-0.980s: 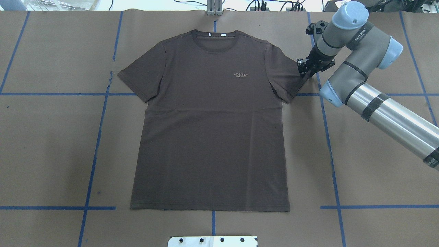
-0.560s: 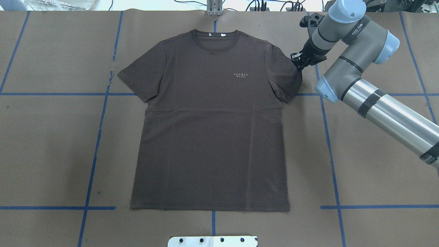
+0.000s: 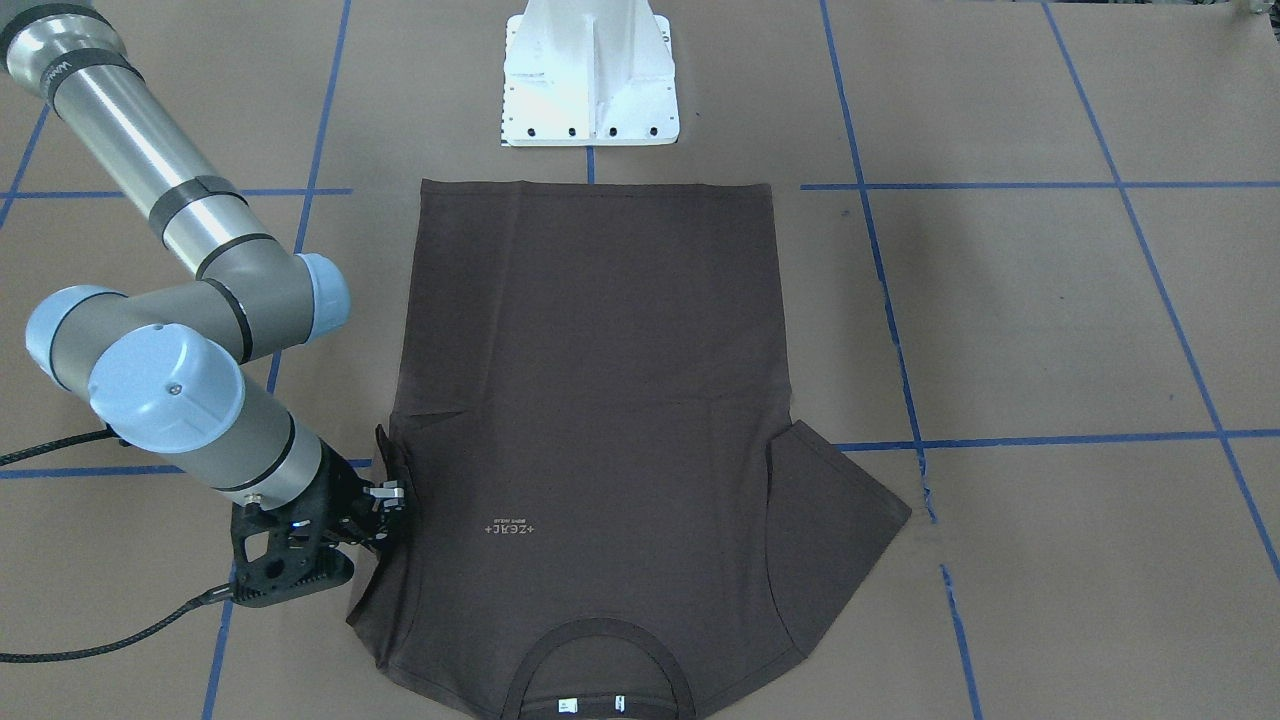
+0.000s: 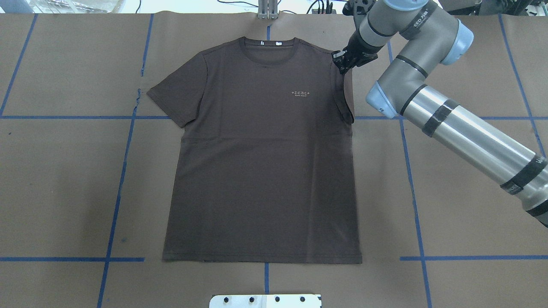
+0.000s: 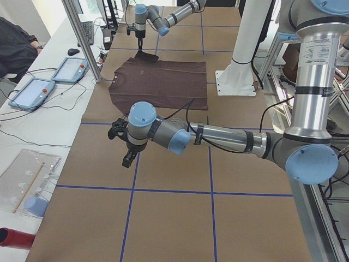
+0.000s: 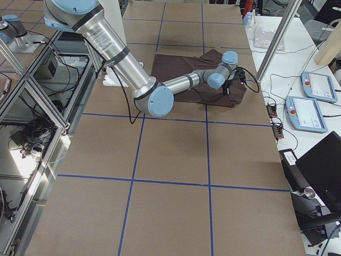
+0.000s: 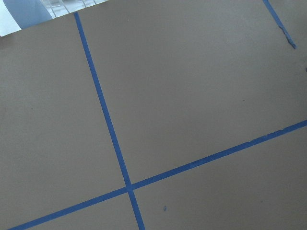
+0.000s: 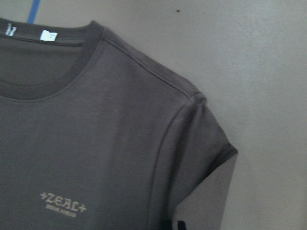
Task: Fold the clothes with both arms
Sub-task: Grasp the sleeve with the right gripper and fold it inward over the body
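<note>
Pinching T-shirt (image 4: 261, 162) sleeve, right end effector (image 4: 341, 67); left end effector (image 5: 126, 161) apart

right arm (image 4: 462, 128) overhangs one side of t-shirt (image 4: 261, 171); other side open.

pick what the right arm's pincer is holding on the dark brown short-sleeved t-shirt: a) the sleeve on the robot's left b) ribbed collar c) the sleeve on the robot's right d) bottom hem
c: the right pincer grips that sleeve of the dark brown short-sleeved T-shirt, which is lifted and being folded over toward the shirt.
</note>
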Controlling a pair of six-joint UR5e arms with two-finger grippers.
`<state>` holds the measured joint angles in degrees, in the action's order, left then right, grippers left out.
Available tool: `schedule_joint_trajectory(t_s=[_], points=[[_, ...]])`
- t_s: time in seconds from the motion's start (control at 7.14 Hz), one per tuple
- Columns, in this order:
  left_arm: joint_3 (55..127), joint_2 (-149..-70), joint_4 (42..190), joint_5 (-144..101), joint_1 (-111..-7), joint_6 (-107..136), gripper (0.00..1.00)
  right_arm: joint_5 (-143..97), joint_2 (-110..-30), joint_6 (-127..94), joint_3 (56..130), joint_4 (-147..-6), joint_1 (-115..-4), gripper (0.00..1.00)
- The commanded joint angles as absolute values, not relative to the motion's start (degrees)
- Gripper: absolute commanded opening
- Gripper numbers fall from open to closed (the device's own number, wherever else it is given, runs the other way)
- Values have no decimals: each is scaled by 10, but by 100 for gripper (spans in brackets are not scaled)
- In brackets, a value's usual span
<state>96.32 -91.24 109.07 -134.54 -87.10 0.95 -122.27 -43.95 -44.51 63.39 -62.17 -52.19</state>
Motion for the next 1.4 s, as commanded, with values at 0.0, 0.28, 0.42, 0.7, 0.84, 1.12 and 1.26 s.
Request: schedule_joint_trajectory(t_s=[0.0, 0.28, 0.42, 0.7, 0.84, 1.12, 1.26], points=[[964, -912, 1091, -1346, -872, 9, 100, -1182, -402, -446, 627, -621, -484, 0], [964, -913, 1091, -1346, -872, 10, 100, -1159, -388, -446, 612, -616, -468, 0], [965, -913, 1091, -1346, -872, 11, 100, -1159, -388, -446, 612, -615, -468, 0], [966, -918, 1091, -1345, -871, 11, 100, -1159, -388, -451, 613, -613, -468, 100], [959, -933, 1091, -1344, -870, 23, 100, -1163, -388, -496, 620, -617, -468, 100], [962, -975, 1114, -1339, -845, 138, 100, -1212, -397, -509, 669, -712, -480, 100], [962, -997, 1140, -1333, -796, 219, 100, -1219, -412, -514, 746, -834, -491, 100]])
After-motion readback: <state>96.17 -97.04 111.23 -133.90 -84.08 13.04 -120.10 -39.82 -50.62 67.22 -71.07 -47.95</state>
